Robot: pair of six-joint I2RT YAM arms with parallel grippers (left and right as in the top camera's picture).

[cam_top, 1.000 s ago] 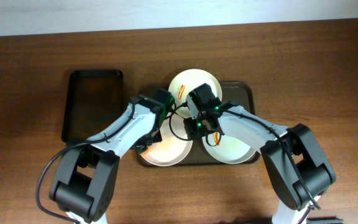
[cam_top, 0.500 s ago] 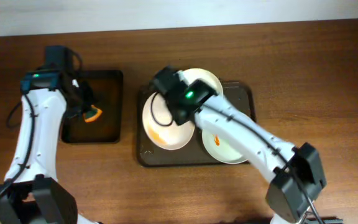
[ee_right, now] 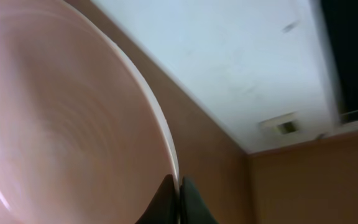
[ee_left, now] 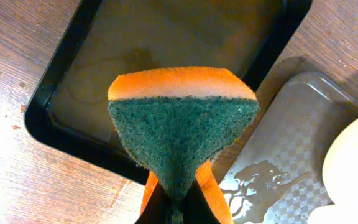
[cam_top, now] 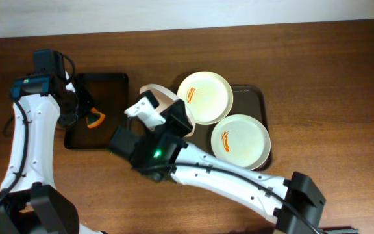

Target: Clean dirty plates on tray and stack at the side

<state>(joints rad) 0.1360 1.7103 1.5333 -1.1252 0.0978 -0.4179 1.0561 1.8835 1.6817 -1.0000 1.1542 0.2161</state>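
Two plates, each with an orange-red sauce streak, lie on the dark brown tray (cam_top: 256, 97): one at the back (cam_top: 204, 97), one at the front right (cam_top: 241, 141). My right gripper (cam_top: 149, 112) is shut on the rim of a third plate (cam_top: 169, 99). It holds this plate tilted on edge above the tray's left end. In the right wrist view the plate (ee_right: 55, 124) fills the left, pinched by the fingers (ee_right: 179, 190). My left gripper (cam_top: 89, 120) is shut on an orange and green sponge (ee_left: 182, 124) over the black tray (cam_top: 106, 84).
The smaller black tray (ee_left: 61, 74) lies left of the brown tray (ee_left: 303, 137), which has a wet patch on its textured base. My right arm stretches across the table's front middle. Bare wooden table surrounds both trays.
My right gripper has lifted its plate off the brown tray, swung it left and tilted it on edge. My left arm has risen and swung left from the brown tray, now holding the sponge over the black tray.
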